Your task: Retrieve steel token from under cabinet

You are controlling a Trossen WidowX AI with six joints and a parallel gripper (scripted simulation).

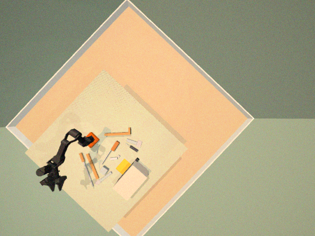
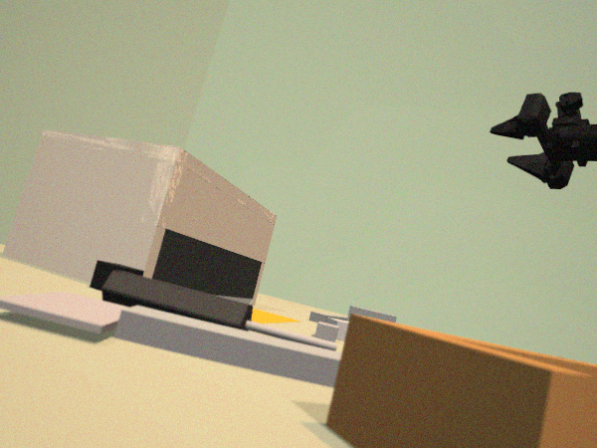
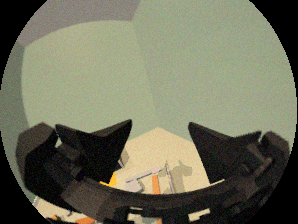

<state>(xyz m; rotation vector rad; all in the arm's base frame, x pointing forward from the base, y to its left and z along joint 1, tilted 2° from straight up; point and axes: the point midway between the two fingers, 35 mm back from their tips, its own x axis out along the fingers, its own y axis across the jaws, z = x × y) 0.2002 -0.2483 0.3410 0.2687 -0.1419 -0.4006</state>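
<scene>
The pale table (image 1: 110, 105) is carrying the cabinet (image 1: 130, 181), with the yellow marked area (image 1: 123, 165) touching its front. The gripper (image 2: 512, 146) is hovering high, jaws spread wide, gripping nothing. The token is showing in 0 views.
</scene>
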